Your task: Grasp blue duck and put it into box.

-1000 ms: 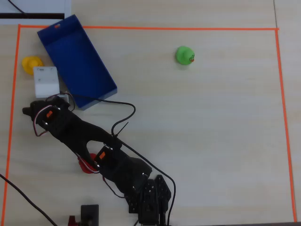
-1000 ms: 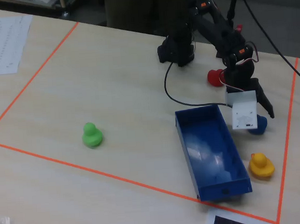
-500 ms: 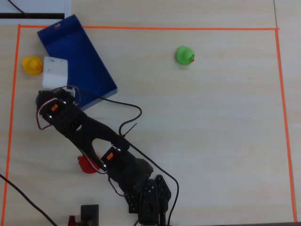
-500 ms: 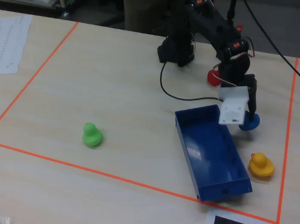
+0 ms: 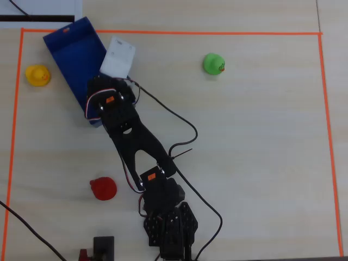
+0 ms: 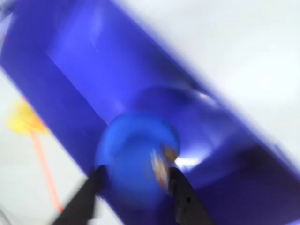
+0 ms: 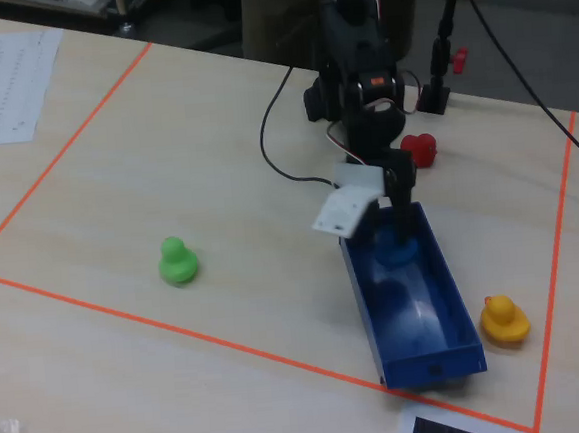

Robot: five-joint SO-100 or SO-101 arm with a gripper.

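Note:
The blue duck (image 6: pixel 133 159) sits blurred between my two black fingertips in the wrist view, with its orange beak mark toward the right finger. My gripper (image 6: pixel 136 180) is shut on it. In the fixed view the gripper (image 7: pixel 399 230) reaches down into the far end of the dark-blue box (image 7: pixel 449 334), and the duck (image 7: pixel 395 251) is low inside it. In the overhead view the box (image 5: pixel 73 54) lies at the upper left. The arm covers the box's near end there, so the duck is hidden.
A yellow duck (image 5: pixel 37 75) sits just left of the box. A red duck (image 5: pixel 103 188) is near the arm's base and a green duck (image 5: pixel 213 63) is at the upper middle. Orange tape (image 5: pixel 163 32) frames the table. The white wrist block (image 5: pixel 118 57) overhangs the box's right wall.

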